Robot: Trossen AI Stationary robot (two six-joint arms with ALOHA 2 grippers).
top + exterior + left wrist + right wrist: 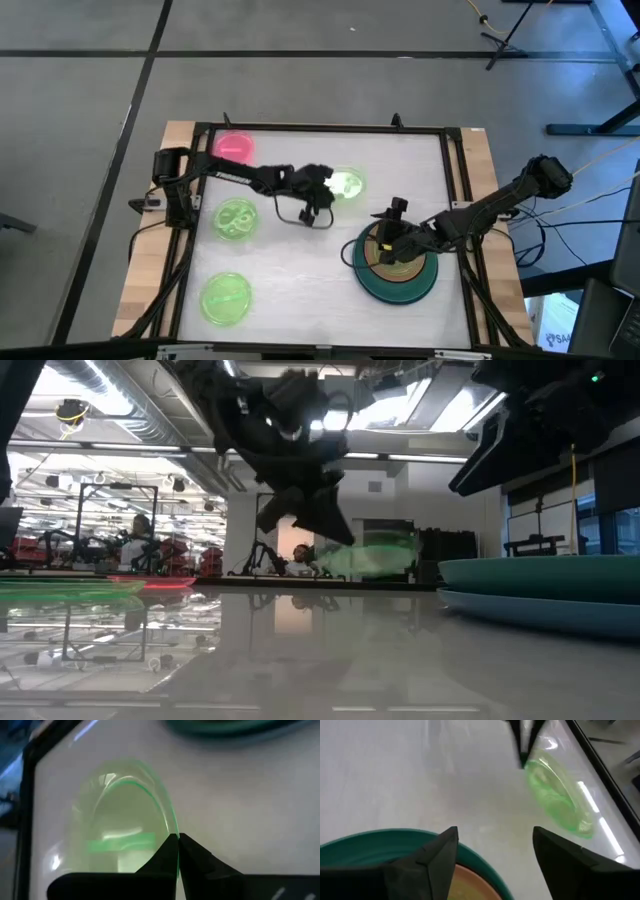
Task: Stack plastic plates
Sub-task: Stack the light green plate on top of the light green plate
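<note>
translucent neon-green plate (125, 815), rim pinched by left fingers (192, 855), tilted

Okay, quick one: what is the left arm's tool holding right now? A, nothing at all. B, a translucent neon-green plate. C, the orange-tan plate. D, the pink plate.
B: the left tool is pinched shut on the rim of a translucent neon-green plate, which the low view shows lifted and tilted off the table, while the pink plate lies untouched at the table's far edge.
</note>
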